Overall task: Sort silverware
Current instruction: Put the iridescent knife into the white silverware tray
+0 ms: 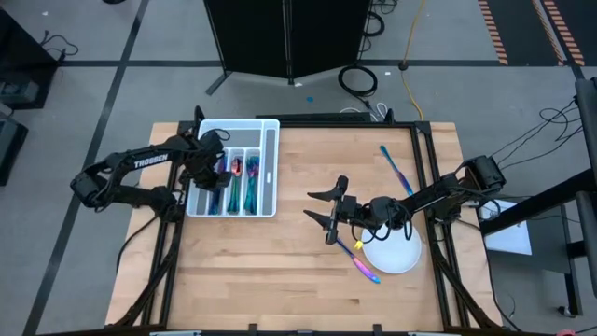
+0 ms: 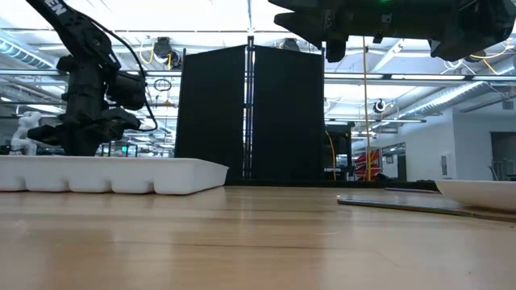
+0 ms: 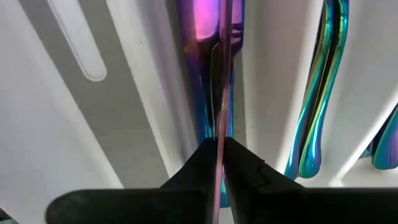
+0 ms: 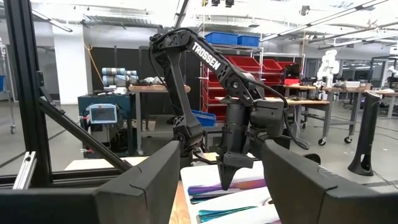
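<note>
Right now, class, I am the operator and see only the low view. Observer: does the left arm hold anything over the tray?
Observer: Yes. The left gripper's fingers are shut on a thin piece, above silverware lying in the tray.
Operator: And the right gripper?
Observer: The right gripper is open and empty, above the table between tray and plate.
Operator: Any silverware left out?
Observer: Two: a spare piece beside the plate, and a far piece near the table's right edge.
</note>
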Available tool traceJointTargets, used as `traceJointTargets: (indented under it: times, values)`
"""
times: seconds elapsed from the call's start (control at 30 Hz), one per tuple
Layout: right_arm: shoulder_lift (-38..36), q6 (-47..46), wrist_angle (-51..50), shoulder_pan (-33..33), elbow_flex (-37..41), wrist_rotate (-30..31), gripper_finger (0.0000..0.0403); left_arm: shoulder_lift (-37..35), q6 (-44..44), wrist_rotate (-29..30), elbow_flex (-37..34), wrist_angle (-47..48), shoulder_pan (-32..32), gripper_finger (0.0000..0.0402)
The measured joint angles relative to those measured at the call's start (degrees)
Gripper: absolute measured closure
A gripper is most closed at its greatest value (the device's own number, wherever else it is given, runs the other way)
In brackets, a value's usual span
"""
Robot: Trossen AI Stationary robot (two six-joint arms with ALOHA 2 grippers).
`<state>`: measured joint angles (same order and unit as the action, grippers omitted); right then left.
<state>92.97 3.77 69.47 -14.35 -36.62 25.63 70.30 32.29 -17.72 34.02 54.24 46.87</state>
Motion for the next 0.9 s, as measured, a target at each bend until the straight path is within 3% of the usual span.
traceJointTargets:
  times: [0.33, 0.5, 0.73, 0.9]
  values:
    - [0.00, -0.04, -0.26, 0.01, -0.01, 0.00, 0.0193, 0.00, -0.10, -0.88, -0.04, -0.74, -0.01, 0.0265]
    - [0.02, -0.04, -0.79, 0.02, 0.02, 0.02, 0.0192, 0.00, -4.70, -3.73, 3.48, 1.16, 0.13, 0.0218]
    - [0.02, -0.04, -1.38, 0.01, -0.01, 0.02, 0.0192, -2.59, -8.90, -2.63, 12.66, 6.57, -1.80, 0.0203]
    - [0.02, -2.77, -1.75, -0.02, -0.01, -0.24, 0.0193, -8.81, -11.42, 0.46, 12.34, -0.39, -7.55, 0.0202]
